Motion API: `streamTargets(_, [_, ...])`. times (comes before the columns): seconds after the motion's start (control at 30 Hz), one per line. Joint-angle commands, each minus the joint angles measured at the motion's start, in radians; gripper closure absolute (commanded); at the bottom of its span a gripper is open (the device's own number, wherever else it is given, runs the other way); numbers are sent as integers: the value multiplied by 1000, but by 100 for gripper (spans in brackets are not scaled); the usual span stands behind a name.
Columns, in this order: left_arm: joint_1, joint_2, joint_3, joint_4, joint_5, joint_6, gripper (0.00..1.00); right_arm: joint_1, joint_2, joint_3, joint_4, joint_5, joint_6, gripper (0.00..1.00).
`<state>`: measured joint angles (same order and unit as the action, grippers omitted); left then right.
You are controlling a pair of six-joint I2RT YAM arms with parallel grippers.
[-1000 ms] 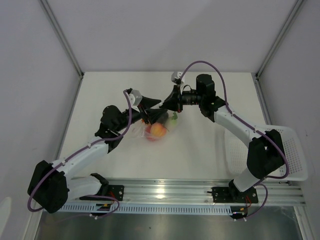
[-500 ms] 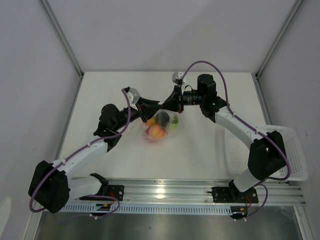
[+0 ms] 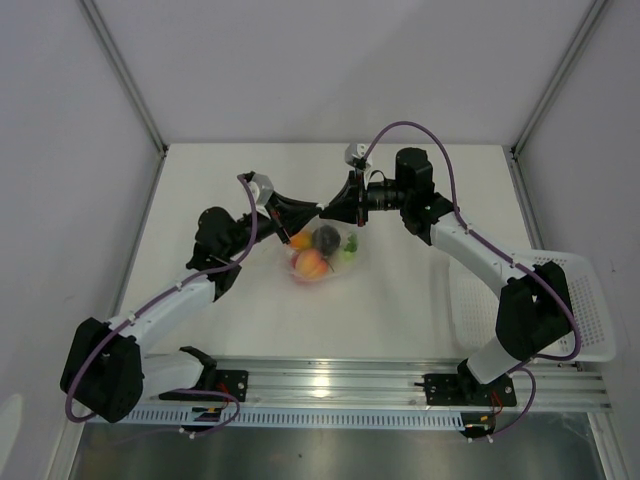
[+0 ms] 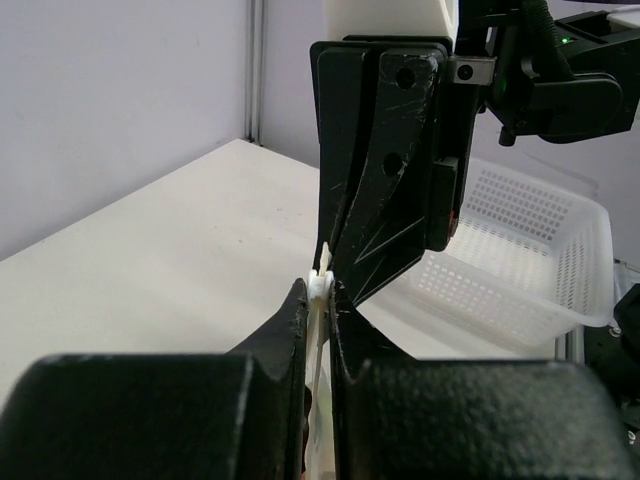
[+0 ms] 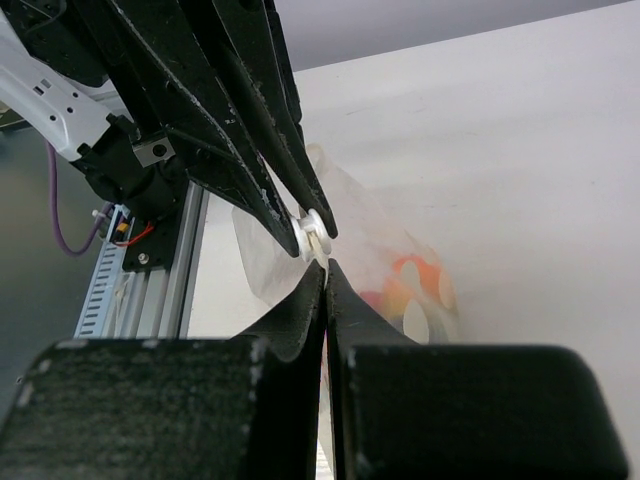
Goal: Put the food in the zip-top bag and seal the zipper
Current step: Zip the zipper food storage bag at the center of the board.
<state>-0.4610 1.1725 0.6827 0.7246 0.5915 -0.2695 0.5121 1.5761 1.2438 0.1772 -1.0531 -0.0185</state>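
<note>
The clear zip-top bag (image 3: 335,262) hangs over the table's middle. Inside it are a red piece (image 3: 298,262), an orange-peach one (image 3: 316,263), a dark-purple one (image 3: 327,237) and green pieces (image 3: 350,245). My left gripper (image 3: 315,211) and right gripper (image 3: 325,214) meet tip to tip at the bag's top edge. In the left wrist view my left gripper (image 4: 322,292) is shut on the zipper's white end (image 4: 321,283). In the right wrist view my right gripper (image 5: 325,266) is shut on the bag's edge just below the zipper (image 5: 314,232). The radish is most likely the red piece.
A white slotted basket (image 3: 580,310) stands at the table's right edge and also shows in the left wrist view (image 4: 520,260). White walls close the table on the left, far and right sides. The arm rail (image 3: 400,385) runs along the near edge.
My left gripper has closed on the bag's top edge. More of the bag and the dark-purple piece now show. The right gripper has hardly moved.
</note>
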Motion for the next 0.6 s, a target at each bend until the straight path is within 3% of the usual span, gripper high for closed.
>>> streamTargets(0.0, [13, 13, 6, 50, 48, -13, 99, -1, -10, 11, 84, -30, 14, 100])
streamTargets(0.37, [30, 30, -2, 24, 56, -7, 99, -14, -2, -6, 130, 102, 71, 100])
streamTargets(0.57, [47, 27, -2, -4, 44, -5, 99, -50, -24, -78, 303, 102, 184, 100])
